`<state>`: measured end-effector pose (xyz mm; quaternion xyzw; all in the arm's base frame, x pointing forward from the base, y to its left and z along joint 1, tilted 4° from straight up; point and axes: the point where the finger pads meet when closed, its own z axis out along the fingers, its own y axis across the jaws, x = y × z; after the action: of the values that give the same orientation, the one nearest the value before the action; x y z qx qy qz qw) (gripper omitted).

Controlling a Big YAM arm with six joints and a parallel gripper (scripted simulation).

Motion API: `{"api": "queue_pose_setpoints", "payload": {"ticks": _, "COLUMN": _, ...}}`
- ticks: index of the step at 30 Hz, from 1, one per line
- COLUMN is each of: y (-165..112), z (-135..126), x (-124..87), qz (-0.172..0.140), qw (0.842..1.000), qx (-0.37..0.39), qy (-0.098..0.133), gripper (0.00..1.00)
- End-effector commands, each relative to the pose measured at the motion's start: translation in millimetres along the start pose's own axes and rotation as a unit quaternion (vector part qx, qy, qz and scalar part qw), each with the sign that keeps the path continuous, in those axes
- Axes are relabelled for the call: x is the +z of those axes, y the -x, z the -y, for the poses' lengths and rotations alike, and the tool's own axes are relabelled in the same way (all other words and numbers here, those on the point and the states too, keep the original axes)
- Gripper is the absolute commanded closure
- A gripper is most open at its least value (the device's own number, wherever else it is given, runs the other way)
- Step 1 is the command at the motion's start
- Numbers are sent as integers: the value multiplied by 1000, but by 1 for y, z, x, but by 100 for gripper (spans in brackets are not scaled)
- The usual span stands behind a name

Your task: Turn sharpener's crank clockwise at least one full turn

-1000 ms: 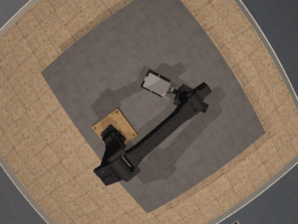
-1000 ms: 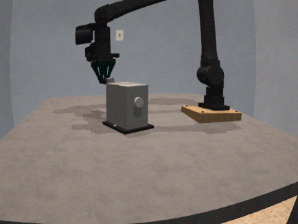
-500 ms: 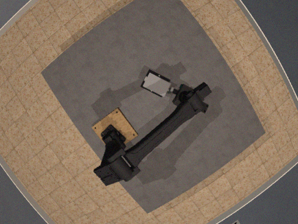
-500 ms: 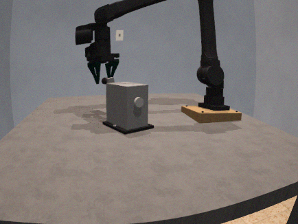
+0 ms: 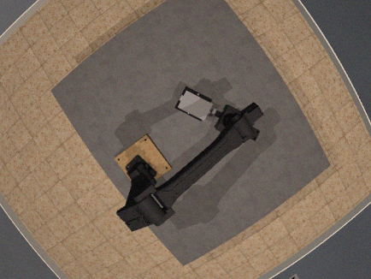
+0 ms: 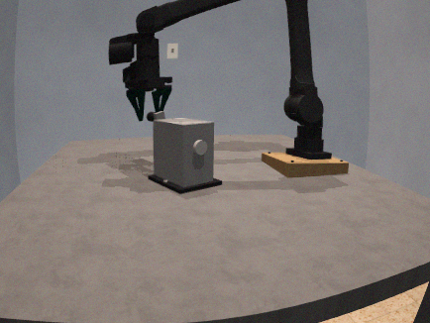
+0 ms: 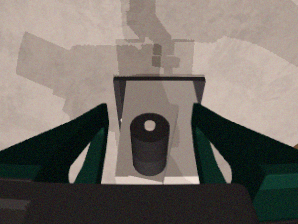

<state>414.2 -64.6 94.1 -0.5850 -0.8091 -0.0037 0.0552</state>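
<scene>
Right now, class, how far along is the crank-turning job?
Done: cannot tell how far the crank has turned. In hand: the gripper is open and holds nothing; the crank handle stands between its fingers, untouched, beside the sharpener. Left: regrip and turn if the full clockwise turn is not reached, else pull clear.
</scene>
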Motion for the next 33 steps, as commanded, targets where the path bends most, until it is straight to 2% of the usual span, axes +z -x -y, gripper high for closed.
{"api": "queue_pose_setpoints", "payload": {"ticks": 1, "y": 5, "z": -10, "x": -13, "qz": 10, "qw": 1000, "qx": 1, "qy": 15, "gripper": 49}}
{"api": "queue_pose_setpoints", "payload": {"ticks": 3, "y": 5, "z": -10, "x": -13, "qz": 10, "qw": 1000, "qx": 1, "qy": 15, "gripper": 49}}
{"api": "queue_pose_setpoints", "payload": {"ticks": 4, "y": 9, "z": -15, "x": -34, "qz": 19, "qw": 999, "qx": 7, "qy": 30, "gripper": 49}}
{"api": "queue_pose_setpoints", "payload": {"ticks": 5, "y": 7, "z": -16, "x": -37, "qz": 18, "qw": 999, "qx": 6, "qy": 31, "gripper": 49}}
{"api": "queue_pose_setpoints", "payload": {"ticks": 14, "y": -2, "z": -17, "x": -61, "qz": 18, "qw": 999, "qx": -1, "qy": 31, "gripper": 49}}
{"api": "queue_pose_setpoints", "payload": {"ticks": 16, "y": -2, "z": -17, "x": -61, "qz": 18, "qw": 999, "qx": -1, "qy": 31, "gripper": 49}}
{"api": "queue_pose_setpoints", "payload": {"ticks": 17, "y": 2, "z": -16, "x": -50, "qz": 10, "qw": 1000, "qx": 5, "qy": 16, "gripper": 49}}
{"api": "queue_pose_setpoints", "payload": {"ticks": 20, "y": -2, "z": -15, "x": -72, "qz": 18, "qw": 999, "qx": 2, "qy": 31, "gripper": 49}}
{"api": "queue_pose_setpoints", "payload": {"ticks": 31, "y": -9, "z": -14, "x": -101, "qz": 18, "qw": 999, "qx": 0, "qy": 31, "gripper": 49}}
{"api": "queue_pose_setpoints", "payload": {"ticks": 33, "y": -9, "z": -14, "x": -101, "qz": 18, "qw": 999, "qx": 0, "qy": 31, "gripper": 49}}
